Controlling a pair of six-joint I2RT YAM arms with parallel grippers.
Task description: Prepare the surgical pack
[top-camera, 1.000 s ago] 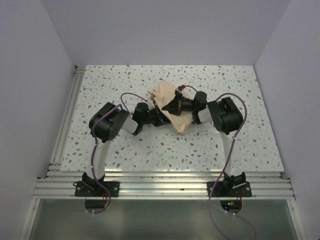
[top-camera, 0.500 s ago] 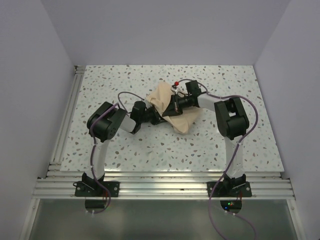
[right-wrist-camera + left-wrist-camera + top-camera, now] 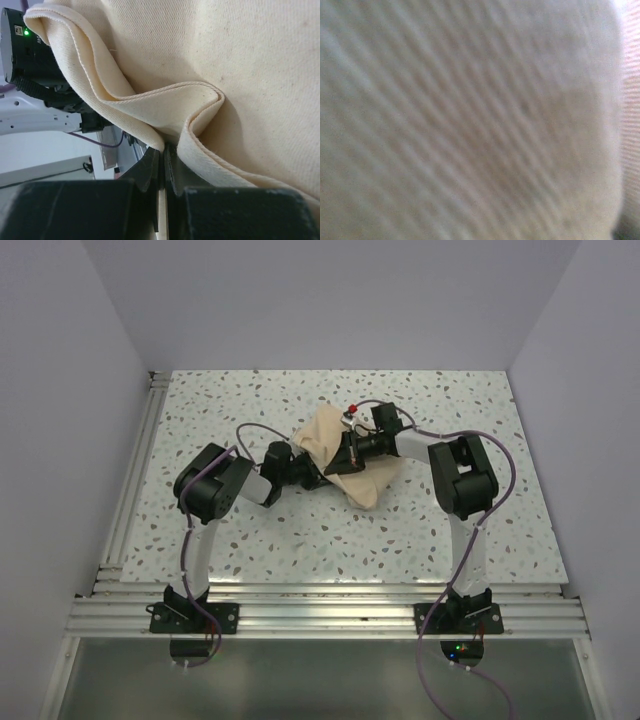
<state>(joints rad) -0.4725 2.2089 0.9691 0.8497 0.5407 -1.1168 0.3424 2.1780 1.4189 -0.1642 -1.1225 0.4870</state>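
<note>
Top external: the surgical pack [image 3: 366, 483], a crumpled tan cloth bundle, sits around the middle of the speckled table [image 3: 250, 535], between the two wrists. From the right, the right gripper [image 3: 334, 466] reaches over the bundle. Right wrist view shows its fingers [image 3: 148, 167] clamped together on a hemmed fold of the cloth, with the pinched edge rising from between them. From the left, the left gripper [image 3: 318, 478] has its tip at the bundle's near-left edge and is closed (can't tell whether any cloth is caught in it). Left wrist view is only blurred tan weave right up against the lens, with no fingers visible.
</note>
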